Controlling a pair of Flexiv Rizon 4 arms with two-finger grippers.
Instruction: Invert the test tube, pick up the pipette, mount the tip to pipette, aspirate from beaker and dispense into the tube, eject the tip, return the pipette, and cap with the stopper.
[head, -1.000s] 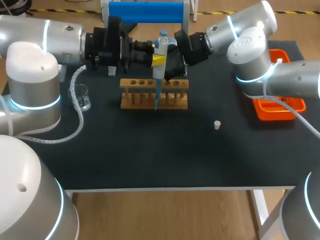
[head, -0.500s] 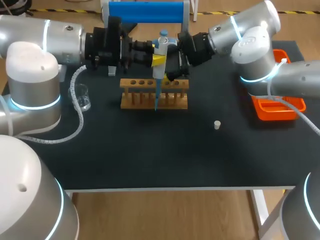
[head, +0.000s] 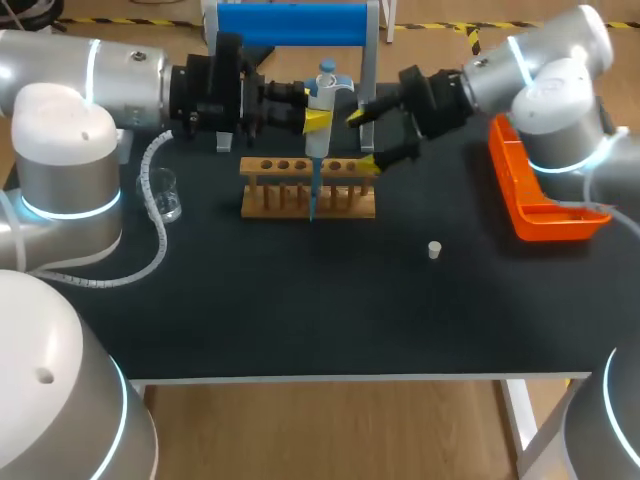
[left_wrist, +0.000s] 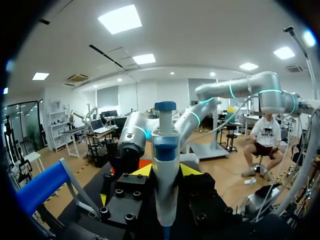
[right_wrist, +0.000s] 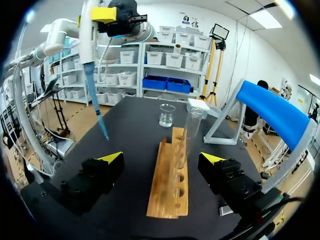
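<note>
Backing away from the wooden rack (head: 308, 190) over the last 1 second, the right pincer (head: 365, 140) hangs wide open and empty. The test tube (right_wrist: 186, 135) stands upright in the rack, straight ahead of it and apart from both fingers. The left pincer (head: 318, 118) clamps the pipette (head: 322, 110) vertically, tip down beside the rack, off to one side of the tube; that arm looks better placed for dispensing.

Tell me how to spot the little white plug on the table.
Start at the black table and find the wooden rack near its middle. Nearer the front edge, between the rack and the orange tray, sits the stopper: a tiny white stub, alone, touching nothing.
</note>
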